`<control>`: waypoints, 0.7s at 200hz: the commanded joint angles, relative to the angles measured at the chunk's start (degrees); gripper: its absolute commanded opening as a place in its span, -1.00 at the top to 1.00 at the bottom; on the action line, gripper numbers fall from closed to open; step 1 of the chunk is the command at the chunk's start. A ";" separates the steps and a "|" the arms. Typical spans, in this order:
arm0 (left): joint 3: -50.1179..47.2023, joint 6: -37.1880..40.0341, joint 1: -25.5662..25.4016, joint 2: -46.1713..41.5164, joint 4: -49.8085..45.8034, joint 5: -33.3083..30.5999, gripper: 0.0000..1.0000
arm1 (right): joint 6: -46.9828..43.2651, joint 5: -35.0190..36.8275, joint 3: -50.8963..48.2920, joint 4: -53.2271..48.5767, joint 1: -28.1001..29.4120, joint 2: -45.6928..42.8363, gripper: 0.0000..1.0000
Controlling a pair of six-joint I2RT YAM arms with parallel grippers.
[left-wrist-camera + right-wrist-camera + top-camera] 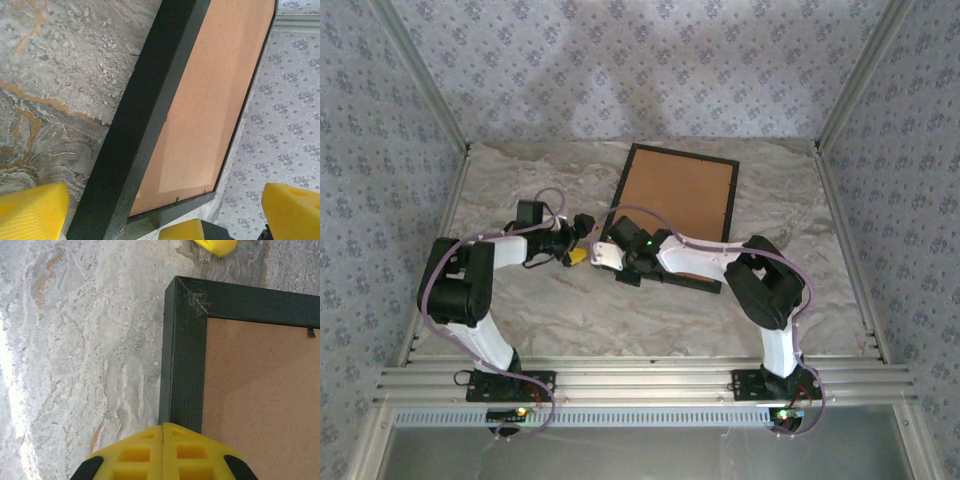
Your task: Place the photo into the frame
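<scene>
The frame lies flat on the marbled table, its plain brown backing board facing up. The photo is out of view. My left gripper is open beside the frame's near left corner; in the left wrist view its yellow fingers stand wide apart, with the black frame edge running between them. My right gripper is shut, with nothing between its fingers. Its tip is over the near rail of the frame, close to the corner.
Patterned walls and aluminium posts enclose the table on three sides. The right arm reaches across the frame's near edge. A yellow fingertip of the left gripper shows just beyond the frame corner in the right wrist view.
</scene>
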 commanded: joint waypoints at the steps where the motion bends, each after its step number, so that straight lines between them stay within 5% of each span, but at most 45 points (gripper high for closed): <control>1: 0.81 0.11 -0.28 0.68 0.51 1.37 -0.97 | 0.59 -0.87 1.47 -2.33 -0.12 -0.38 1.00; 26: 1.48 0.48 0.16 0.46 -0.23 1.14 -0.97 | 1.05 -1.00 1.82 -2.22 -0.27 -0.04 1.00; 54: 2.16 0.54 1.54 0.20 -0.34 1.23 -0.97 | 1.81 -2.57 2.93 -0.93 -1.24 -0.44 0.42; 140: 3.37 1.78 4.32 -1.16 -0.55 1.14 -0.97 | -0.03 -1.27 6.82 4.71 -0.90 4.97 -0.46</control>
